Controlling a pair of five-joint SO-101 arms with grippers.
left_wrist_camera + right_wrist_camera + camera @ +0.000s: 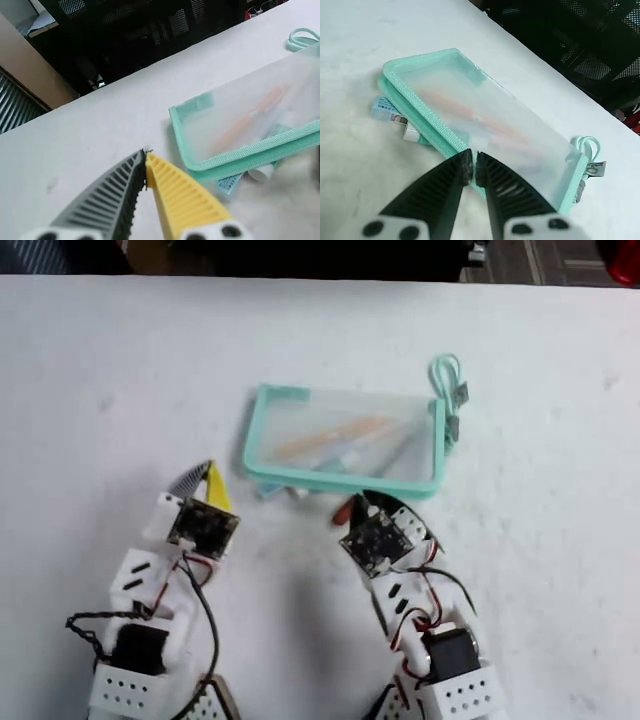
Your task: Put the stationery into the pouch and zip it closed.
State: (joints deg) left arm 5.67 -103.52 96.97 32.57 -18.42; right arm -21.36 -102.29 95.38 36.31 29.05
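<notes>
In the high view the left gripper (208, 472) sits at lower left, its grey and yellow fingers pressed tip to tip and holding nothing. It is on bare table (100, 360), near the pouch's left end but apart from it.

The pouch (345, 435) lies flat at the centre, long side across the frame. An orange pencil (335, 435) and other pale pieces show through its clear face. A blue-labelled box and a white-capped tube poke out along the pouch's lower hem toward the left, and a red-brown item lies out near the right gripper, so filling is not nearly done and zipping has not begun.

The right gripper (350, 508) is just below the pouch's lower hem at centre. Its jaws are all but together, and I cannot tell whether they nip the hem or merely touch it.

To do this step well, I would steady the pouch with one arm and nudge the stray items in lengthwise with the other, low and slow. A push across their length would likely slide the whole pouch instead. The hem must be clear before the zip runs, or the teeth may catch on the cap.

The strap (445, 375) loops off the upper right corner and could snag a finger. The table's far edge runs along the top of the frame, well away from the pouch, and there is wide open room to both sides.
</notes>
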